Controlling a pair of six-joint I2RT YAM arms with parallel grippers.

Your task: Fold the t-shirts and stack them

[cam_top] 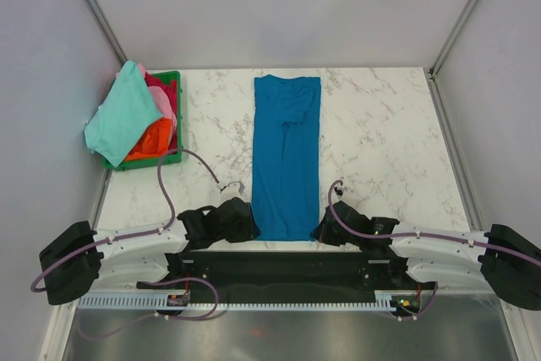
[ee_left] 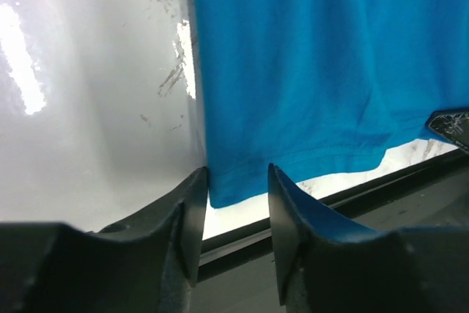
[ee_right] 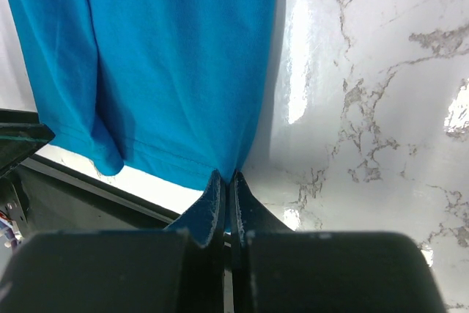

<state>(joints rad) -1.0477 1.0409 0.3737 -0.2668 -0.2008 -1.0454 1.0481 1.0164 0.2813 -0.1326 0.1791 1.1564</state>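
A bright blue t-shirt lies folded into a long narrow strip down the middle of the marble table. My left gripper sits at its near left corner. In the left wrist view the gripper is open, and the hem corner of the blue t-shirt lies in the gap between the fingers. My right gripper is at the near right corner. Its jaws are shut on the hem of the blue t-shirt, which rises slightly at the pinch.
A green plastic basket stands at the back left. It holds a mint-green t-shirt draped over its edge, plus orange-red, pink and magenta ones. The black arm mount runs along the table's near edge.
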